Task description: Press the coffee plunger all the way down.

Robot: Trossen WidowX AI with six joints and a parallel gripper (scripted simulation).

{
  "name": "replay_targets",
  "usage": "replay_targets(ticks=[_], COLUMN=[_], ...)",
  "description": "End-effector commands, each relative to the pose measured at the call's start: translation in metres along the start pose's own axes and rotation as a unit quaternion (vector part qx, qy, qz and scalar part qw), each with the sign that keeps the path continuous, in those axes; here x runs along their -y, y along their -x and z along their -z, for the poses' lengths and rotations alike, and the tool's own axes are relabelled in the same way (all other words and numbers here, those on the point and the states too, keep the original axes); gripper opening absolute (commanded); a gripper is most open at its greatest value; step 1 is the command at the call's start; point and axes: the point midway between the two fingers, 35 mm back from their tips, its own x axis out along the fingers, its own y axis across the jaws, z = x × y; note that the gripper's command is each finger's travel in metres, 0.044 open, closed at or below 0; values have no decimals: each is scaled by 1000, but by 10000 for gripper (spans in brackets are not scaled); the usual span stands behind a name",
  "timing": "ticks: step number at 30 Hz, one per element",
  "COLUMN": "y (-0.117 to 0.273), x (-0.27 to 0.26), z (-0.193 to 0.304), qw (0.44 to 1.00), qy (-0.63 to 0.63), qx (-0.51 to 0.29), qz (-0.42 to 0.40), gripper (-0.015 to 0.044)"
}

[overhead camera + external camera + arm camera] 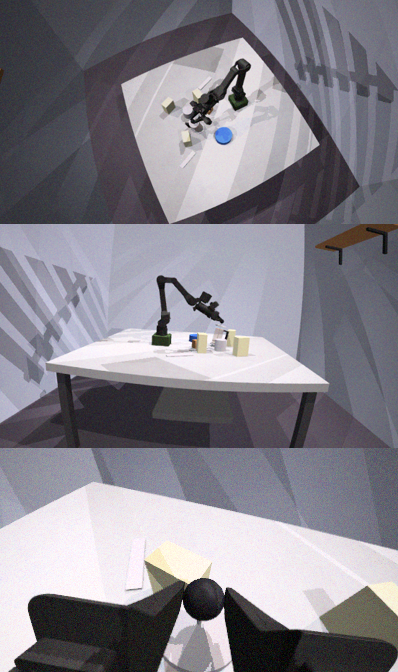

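Here the fingers are clenched on the plunger knob, a dark ball pinched from both sides at its widest part. Below the knob a thin rod runs down into the glass press, whose clear rim shows between the fingers in the wrist view. From the exterior view the gripper reaches the knob at a slant, not straight from above.

The knob looks hard, smooth and round, so it would likely slip sideways out of a slanted grip if the push is not kept along the rod. The press itself is probably light and tall for its base, easy to tip or slide on the smooth worktop, and its glass wall is fragile. The knob is the right place to hold; the force should go straight down the rod.

The press stands near the middle of the worktop, hemmed by a pale block just beyond it, another block well to one side, a grey cylinder close by, and a blue disc farther off.

How deep the plunger sits cannot be told.
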Motion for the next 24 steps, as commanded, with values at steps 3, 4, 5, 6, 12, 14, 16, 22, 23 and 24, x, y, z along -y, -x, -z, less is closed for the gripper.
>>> replay_targets(ticks=[3,4,5,6,12,14,16,22,23,24], y=[0,0,0,0,0,0,0,1,4,8], x=[0,0,0,0,0,0,0,0,0,-1], z=[0,0,0,0,0,0,0,-1,-4,-8], qw=[1000,1000,1000,1000,1000,1000,1000,1000,1000,1000], qy=[0,0,0,0,0,0,0,0,0,1], qx=[0,0,0,0,0,0,0,-1,-1,-1], qz=[0,0,0,0,0,0,0,0,0,0], gripper=[118,118,118,118,275,328,380,440,440,440])
